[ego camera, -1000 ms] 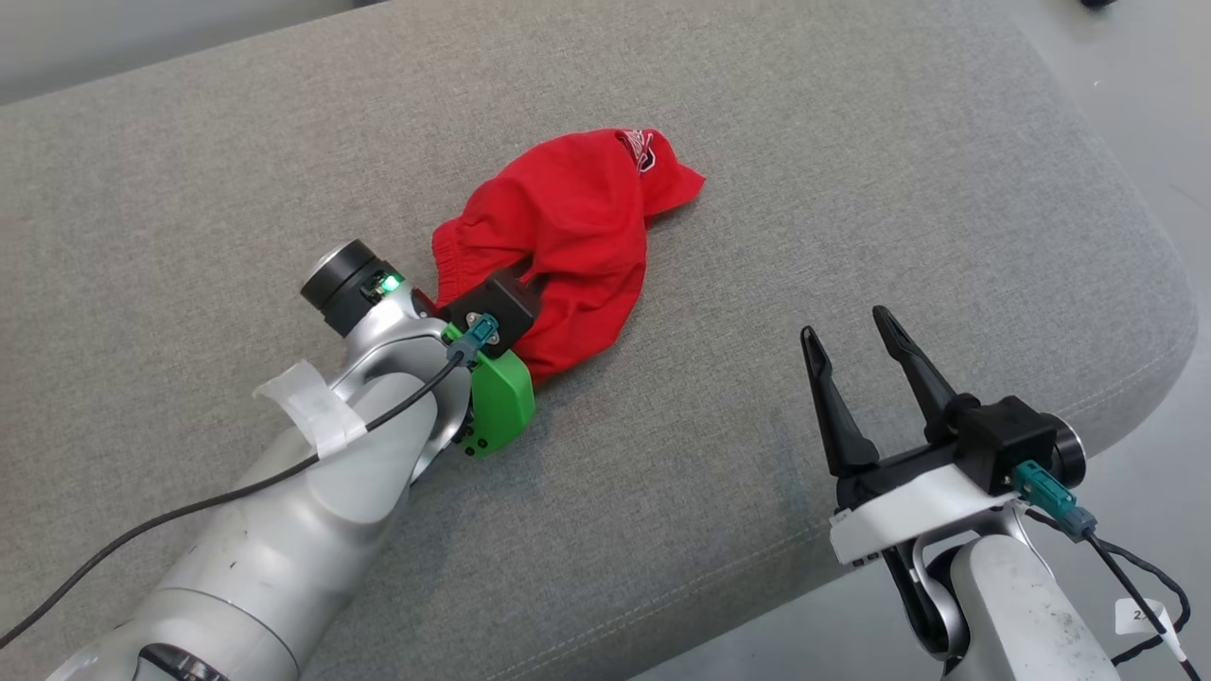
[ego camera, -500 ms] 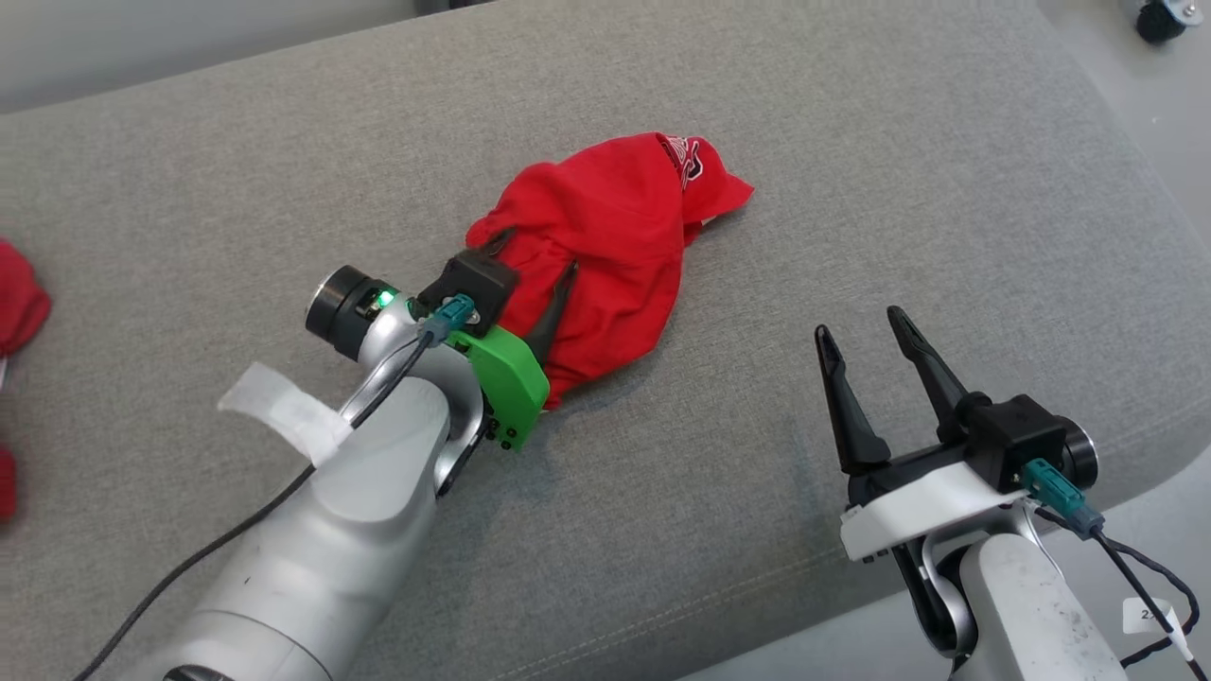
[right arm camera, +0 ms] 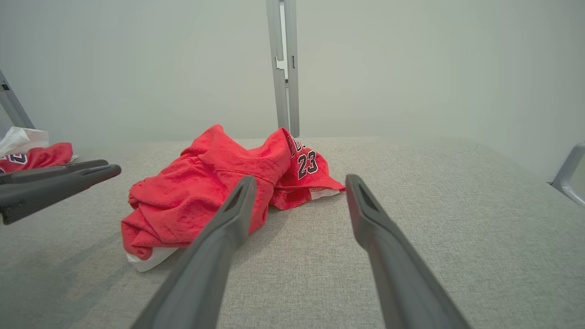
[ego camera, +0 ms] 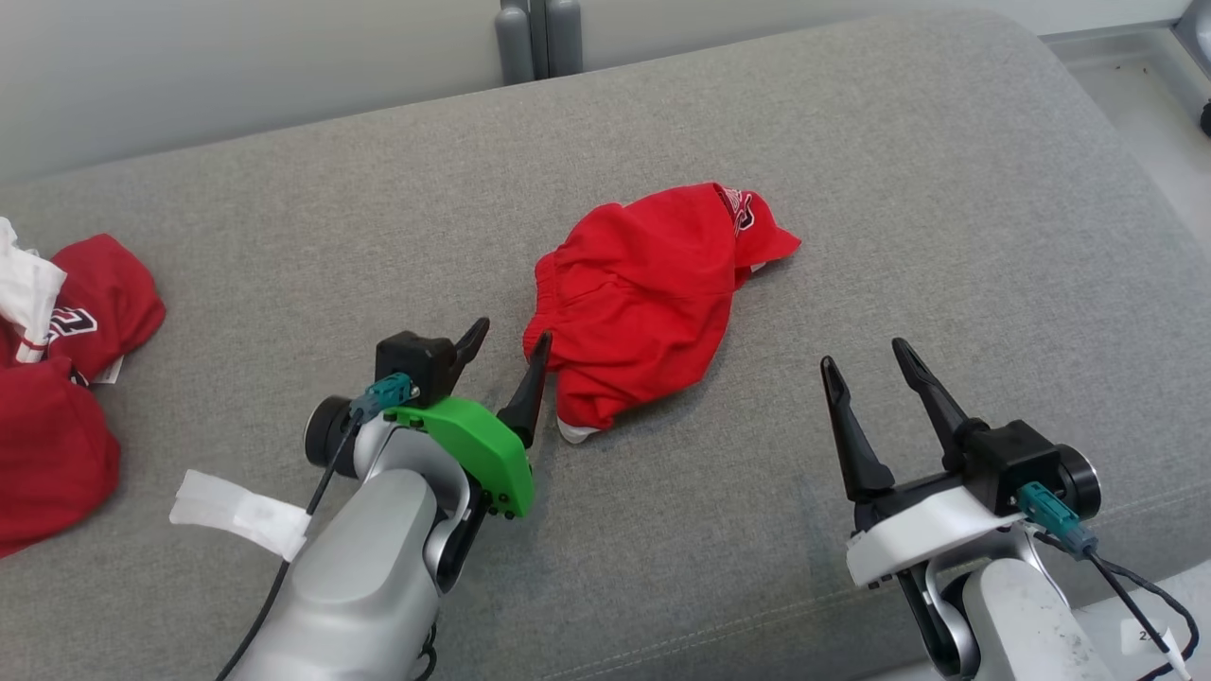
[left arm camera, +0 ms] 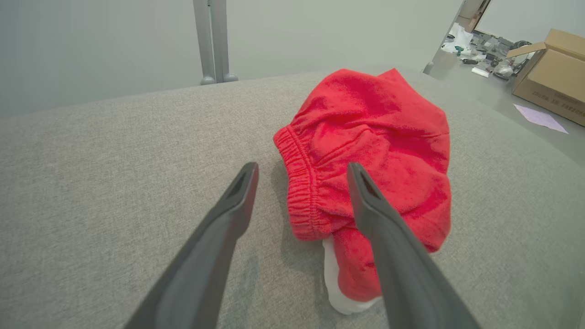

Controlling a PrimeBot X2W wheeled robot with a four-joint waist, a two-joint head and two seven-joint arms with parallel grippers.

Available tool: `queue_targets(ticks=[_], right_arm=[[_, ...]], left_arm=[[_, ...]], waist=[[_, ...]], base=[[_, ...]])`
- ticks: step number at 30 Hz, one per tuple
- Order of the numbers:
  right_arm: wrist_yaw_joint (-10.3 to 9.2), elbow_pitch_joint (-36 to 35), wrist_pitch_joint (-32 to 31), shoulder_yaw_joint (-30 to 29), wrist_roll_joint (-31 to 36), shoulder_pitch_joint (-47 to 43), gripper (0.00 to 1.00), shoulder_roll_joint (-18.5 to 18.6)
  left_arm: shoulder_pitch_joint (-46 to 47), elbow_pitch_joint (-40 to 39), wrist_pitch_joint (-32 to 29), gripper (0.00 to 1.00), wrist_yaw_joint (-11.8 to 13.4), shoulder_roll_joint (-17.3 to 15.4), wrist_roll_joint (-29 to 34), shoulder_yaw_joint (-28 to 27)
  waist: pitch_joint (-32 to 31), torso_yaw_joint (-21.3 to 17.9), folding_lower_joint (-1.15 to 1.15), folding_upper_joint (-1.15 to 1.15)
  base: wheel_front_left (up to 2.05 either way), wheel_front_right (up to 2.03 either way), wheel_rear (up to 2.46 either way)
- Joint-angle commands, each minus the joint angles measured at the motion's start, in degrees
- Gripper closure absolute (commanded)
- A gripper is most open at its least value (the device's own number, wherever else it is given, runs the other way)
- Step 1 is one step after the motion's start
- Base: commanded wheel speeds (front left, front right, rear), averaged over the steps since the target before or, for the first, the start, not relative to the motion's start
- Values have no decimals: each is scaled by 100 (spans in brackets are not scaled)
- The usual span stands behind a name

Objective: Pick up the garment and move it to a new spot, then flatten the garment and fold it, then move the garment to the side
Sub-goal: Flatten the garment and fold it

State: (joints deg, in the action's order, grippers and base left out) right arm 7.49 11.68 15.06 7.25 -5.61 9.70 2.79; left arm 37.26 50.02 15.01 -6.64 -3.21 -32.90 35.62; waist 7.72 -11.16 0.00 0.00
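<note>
**Release after the move.** A second ago the left gripper was closed on the red garment. We now find its jaws spread wide and drawn back, holding nothing, with the tips just beside the elastic waistband. The right gripper stands with jaws equally wide and empty, well apart from the cloth. The garment lies crumpled in the middle of the grey cushion; we judge the relocation finished and flattening next. We count one garment in play, two grippers, and one heap of clothes at the cushion's left edge, with at least two red pieces and one white.
</note>
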Motion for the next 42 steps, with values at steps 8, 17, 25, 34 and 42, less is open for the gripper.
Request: queue_targets(ticks=[8, 17, 25, 34, 42], right_arm=[[0, -23, 17, 39, 99, -15, 0, 18], [0, -74, 17, 40, 136, 96, 0, 17], [0, -69, 17, -21, 134, 82, 0, 17], [0, -26, 17, 125, 59, 38, 0, 18], [0, 17, 18, 176, 9, 7, 0, 17]], left_arm=[[-121, 341, -219, 0, -86, 11, -541, 34], [149, 560, -256, 0, -91, -73, -877, 233], [352, 393, -112, 100, -92, -98, -924, 668], [764, -188, 20, 100, -89, -20, -699, 1061], [1268, -818, -214, 100, 83, 32, -617, 1637]], waist=[[-33, -124, 0, 0], [274, -461, 0, 0], [340, -538, 0, 0], [163, -531, 0, 0], [102, -681, 0, 0]], base=[[0, 0, 0], [0, 0, 0], [0, 0, 0], [0, 0, 0], [0, 0, 0]])
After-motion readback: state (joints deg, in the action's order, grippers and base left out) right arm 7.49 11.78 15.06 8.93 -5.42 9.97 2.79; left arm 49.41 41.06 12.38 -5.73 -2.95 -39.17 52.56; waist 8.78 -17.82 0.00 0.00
